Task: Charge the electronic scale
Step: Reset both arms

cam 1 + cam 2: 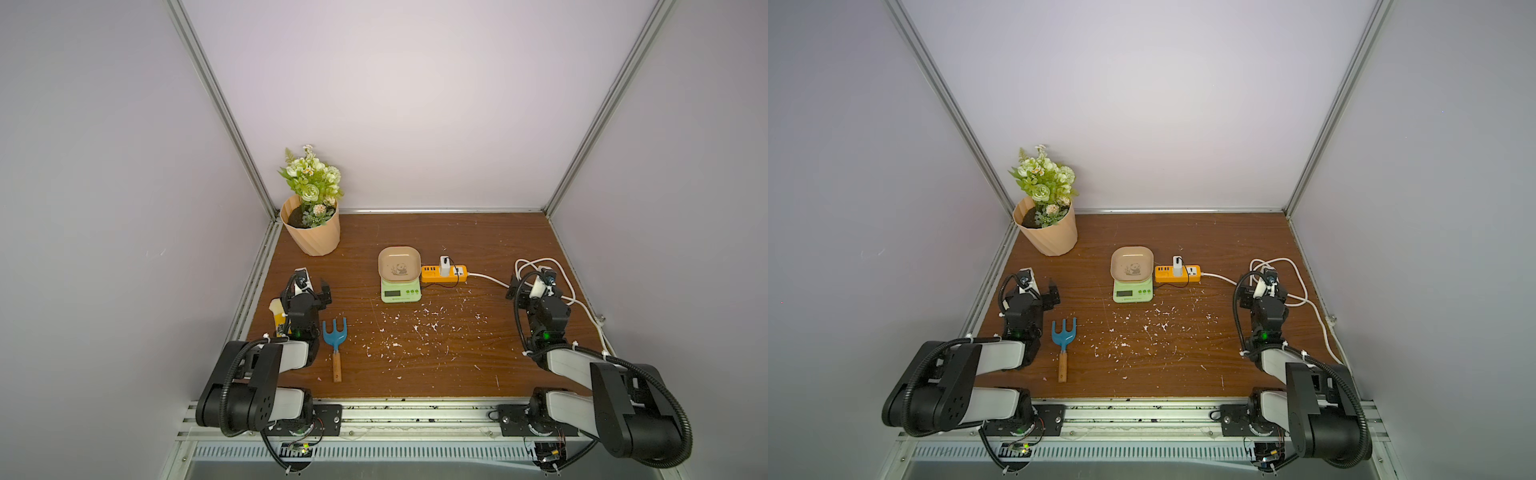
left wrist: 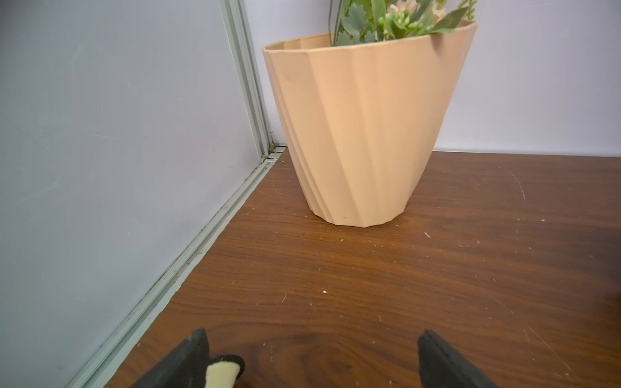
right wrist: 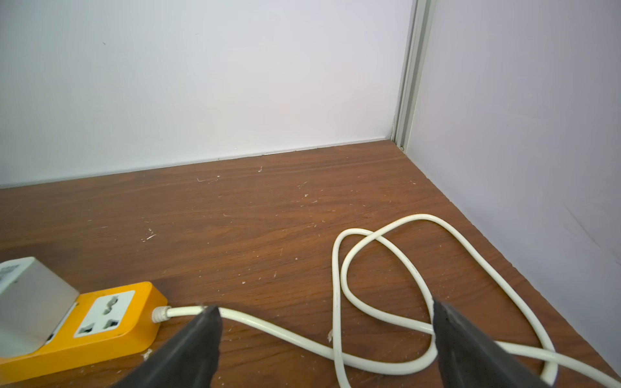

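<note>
The electronic scale (image 1: 401,291) (image 1: 1133,293), pale green with a beige panda tray on top, stands mid-table in both top views. An orange power strip (image 1: 443,274) (image 1: 1177,274) (image 3: 84,331) lies against its right side, with a white cube charger (image 1: 444,266) (image 3: 30,302) plugged in. A thin black cable (image 1: 456,283) loops from the charger toward the scale; its end is too small to make out. My left gripper (image 1: 314,286) (image 2: 311,336) is open over bare wood, far left of the scale. My right gripper (image 1: 532,284) (image 3: 324,309) is open above the strip's white cord (image 3: 369,255).
A peach flower pot (image 1: 311,235) (image 2: 363,134) fills the back left corner. A blue garden fork (image 1: 334,337) lies front left. A cream and yellow object (image 1: 276,316) (image 2: 221,373) lies beside my left arm. The white cord coils toward the right wall. White flecks litter the wood.
</note>
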